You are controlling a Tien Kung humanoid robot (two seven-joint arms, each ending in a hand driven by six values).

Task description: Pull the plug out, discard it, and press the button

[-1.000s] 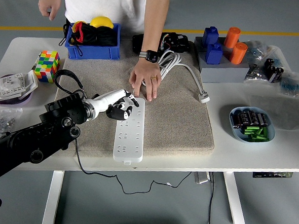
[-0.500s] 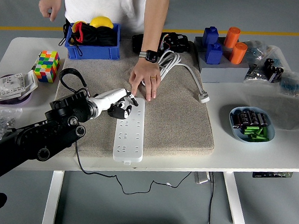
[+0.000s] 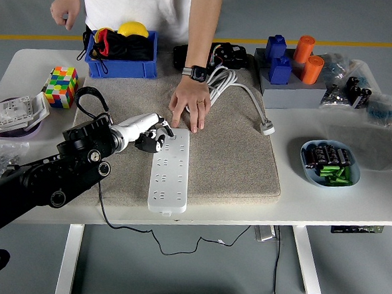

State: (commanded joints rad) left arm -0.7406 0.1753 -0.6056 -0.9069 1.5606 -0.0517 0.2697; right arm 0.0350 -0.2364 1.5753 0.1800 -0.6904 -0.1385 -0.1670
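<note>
A white power strip [image 3: 169,175] lies lengthwise on the beige mat [image 3: 235,156]. My left hand [image 3: 154,138] is at the strip's far left corner, fingers curled and holding nothing, with one fingertip at the strip's button. A person's hand [image 3: 189,108] rests on its fingertips at the strip's far end. A white plug [image 3: 268,129] on its grey cable [image 3: 243,90] lies loose on the mat's right side, out of the strip. The right arm is out of view.
A blue bin [image 3: 121,66] stands at the back, with a colour cube [image 3: 61,85] to its left. Blue and orange blocks [image 3: 291,59] are at the back right. A blue dish of batteries [image 3: 331,163] is at the right and a purple dish [image 3: 11,116] at the left.
My left hand has shifted a little left and towards the strip's far end. The person's hand and the loose plug have stayed put.
</note>
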